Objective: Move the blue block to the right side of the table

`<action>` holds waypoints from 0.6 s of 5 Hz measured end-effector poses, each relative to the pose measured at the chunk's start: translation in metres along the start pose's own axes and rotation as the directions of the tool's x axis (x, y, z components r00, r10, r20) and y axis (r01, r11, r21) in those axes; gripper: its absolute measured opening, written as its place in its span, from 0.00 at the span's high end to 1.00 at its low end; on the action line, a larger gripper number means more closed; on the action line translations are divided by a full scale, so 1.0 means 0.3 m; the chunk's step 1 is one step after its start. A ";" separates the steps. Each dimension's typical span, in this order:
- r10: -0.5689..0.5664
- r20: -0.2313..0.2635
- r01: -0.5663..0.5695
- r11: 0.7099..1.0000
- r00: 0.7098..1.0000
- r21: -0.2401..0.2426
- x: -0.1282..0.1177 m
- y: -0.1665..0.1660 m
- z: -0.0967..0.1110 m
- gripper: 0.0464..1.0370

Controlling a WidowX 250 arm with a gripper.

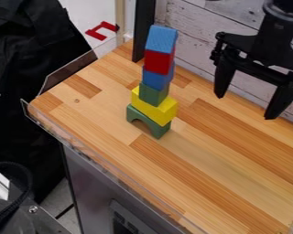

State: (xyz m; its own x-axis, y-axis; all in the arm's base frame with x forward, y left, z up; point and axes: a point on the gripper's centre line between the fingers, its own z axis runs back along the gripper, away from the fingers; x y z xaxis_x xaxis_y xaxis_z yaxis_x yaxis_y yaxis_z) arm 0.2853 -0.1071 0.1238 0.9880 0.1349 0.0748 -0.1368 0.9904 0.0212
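Looks to be at the approach step, with no grasp made. With the hand [245, 106] released and fingers spread, hangs beside the wall-side edge of the desk [228, 151], apart from the stack. Finds the likely blue block [162, 39] on top, nearer the desk's left edge than its right. Calls for a swing left at stack height, a light pinch, a straight lift, then a carry towards the right edge; risks toppling the slightly uneven column. Shows flat-painted, square-edged forms beneath: red block [158, 62], second blue block [157, 78], green block [153, 94], broader yellow block [154, 108], green arch [151, 124] at the base. Stands on smooth, strip-grained wood, beside whitewashed planks [195, 41].
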 end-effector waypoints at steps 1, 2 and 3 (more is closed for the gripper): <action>-0.003 -0.030 0.003 1.000 1.000 0.016 -0.010 0.001 -0.030 0.04; -0.007 -0.028 0.008 1.000 1.000 0.014 0.014 0.004 0.005 0.04; 0.000 -0.015 0.000 1.000 1.000 0.018 0.038 0.018 0.036 0.04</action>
State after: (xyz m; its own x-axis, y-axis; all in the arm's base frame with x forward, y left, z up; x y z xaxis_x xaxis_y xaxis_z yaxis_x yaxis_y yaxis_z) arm 0.2949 -0.1005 0.1354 0.9890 0.1352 0.0602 -0.1377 0.9897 0.0391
